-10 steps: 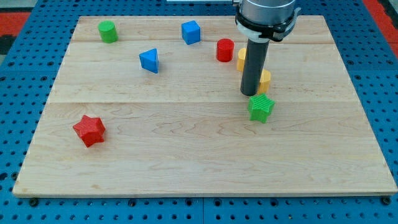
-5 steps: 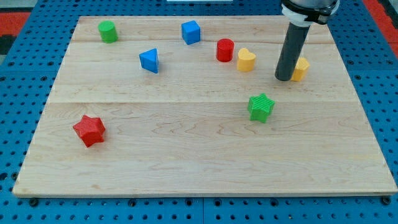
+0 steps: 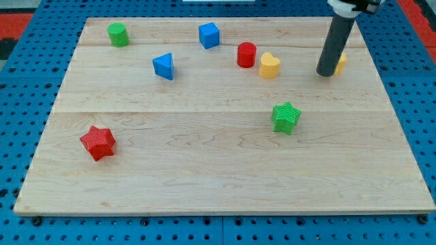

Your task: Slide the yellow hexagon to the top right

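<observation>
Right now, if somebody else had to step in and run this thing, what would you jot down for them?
My tip is down on the board, pressed against the view's left side of the yellow hexagon, which is mostly hidden behind the rod.
The hexagon sits near the board's right edge, in the upper part.
Done: hexagon is close to the top right.
Left: a short push up toward the corner.
The yellow heart and red cylinder lie to the view's left, apart from the tip.

The board is pale, smooth, planked wood with visible grain, the dark rod looks matt, and the blue surround is perforated.
</observation>
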